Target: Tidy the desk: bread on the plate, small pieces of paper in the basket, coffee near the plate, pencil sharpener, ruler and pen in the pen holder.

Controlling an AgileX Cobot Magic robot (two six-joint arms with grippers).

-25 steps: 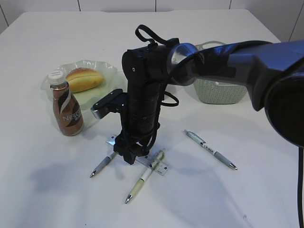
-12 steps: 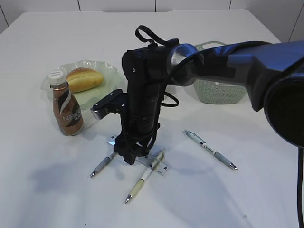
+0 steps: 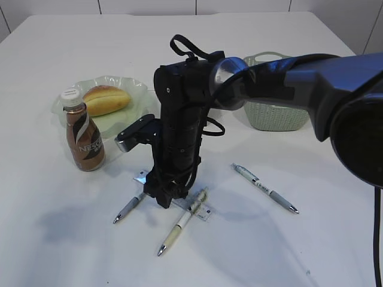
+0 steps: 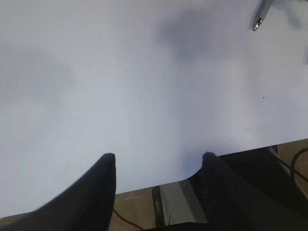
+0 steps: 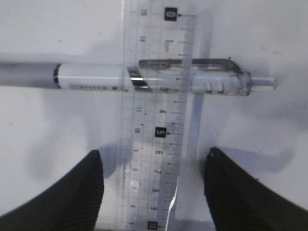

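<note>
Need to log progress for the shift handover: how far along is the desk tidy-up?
Done: the bread lies on the plate and the coffee stands beside it. In hand: the right gripper, jaws open, straddles the clear ruler, not gripping it. Left: ruler and three pens lie on the table. No pen holder, sharpener or paper scraps in view. The left gripper is open and empty.

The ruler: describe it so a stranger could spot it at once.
Find the black arm reaching down at the table's middle; its right gripper hangs open over the ruler. It lies flat and see-through with printed numbers. Unlike the three round pens nearby, it is a flat strip, two pens crossing it.
</note>
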